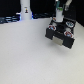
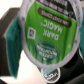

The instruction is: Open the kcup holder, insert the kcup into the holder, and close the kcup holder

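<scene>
From the exterior view's left to right, I see a tall white bottle-like object (image 1: 25,8) with a dark mark at the far edge of the pale surface (image 1: 27,55), then my arm reaching down over the kcup holder (image 1: 61,34), a black box with its drawer pulled out toward the camera. The pincer (image 1: 61,20) hangs just above the open drawer; the white kcup with its green top sits between its fingers.

The wrist view bears that out: the kcup (image 2: 42,37) fills most of the picture, its round green foil top tilted and facing the lens. Teal fingers (image 2: 12,42) press against its rim on either side, so the pincer (image 2: 42,47) is clenched on the pod. Beneath it, I can see dark round slots of the drawer, one with another pod's lid (image 2: 50,75) showing.
</scene>
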Available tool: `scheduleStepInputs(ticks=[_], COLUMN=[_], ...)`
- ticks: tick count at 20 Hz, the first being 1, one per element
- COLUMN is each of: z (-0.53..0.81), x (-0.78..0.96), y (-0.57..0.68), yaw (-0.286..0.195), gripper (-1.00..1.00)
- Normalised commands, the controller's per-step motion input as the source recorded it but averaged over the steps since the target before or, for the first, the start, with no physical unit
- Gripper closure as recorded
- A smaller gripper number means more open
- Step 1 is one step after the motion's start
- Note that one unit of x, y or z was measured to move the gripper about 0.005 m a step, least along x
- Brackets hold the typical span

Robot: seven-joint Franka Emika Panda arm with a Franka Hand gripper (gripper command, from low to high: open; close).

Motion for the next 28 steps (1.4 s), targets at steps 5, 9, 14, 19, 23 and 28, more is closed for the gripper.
scheduleStepInputs(ticks=[5,9,14,19,23,28], z=[-0.01,-0.08,-0.13,-0.23,-0.27,-0.15], x=[0.0,-0.03,-0.03,-0.03,-0.04,-0.02], y=[0.58,0.45,0.35,0.13,0.03,0.0], yaw=[0.056,0.087,0.105,0.078,0.046,0.014], gripper=[1.0,1.0,1.0,1.0,1.0,1.0])
